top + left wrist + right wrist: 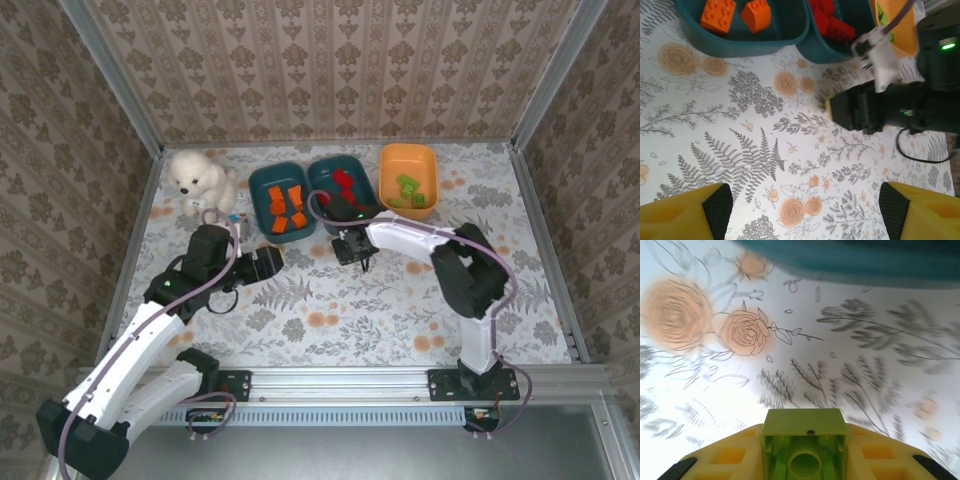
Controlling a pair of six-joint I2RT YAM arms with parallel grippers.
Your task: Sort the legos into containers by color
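Right wrist: right pincer [352, 250] pinches a light green lego [805, 432] just above the desk [400, 300].
Other legos [296, 193] lie colour-sorted in the far-edge trays [254, 195]; left pincer [805, 205] is spread; this brick seems the last.

White plush dog [197, 176] at far left corner, floral tablecloth [330, 310], damask-patterned walls [330, 60], aluminium rail [340, 378] along near edge

I see the floral table [350, 320] carrying a white plush dog [200, 178], one teal tray [262, 180], a second teal tray [322, 175] and an orange tray [405, 160], side by side.
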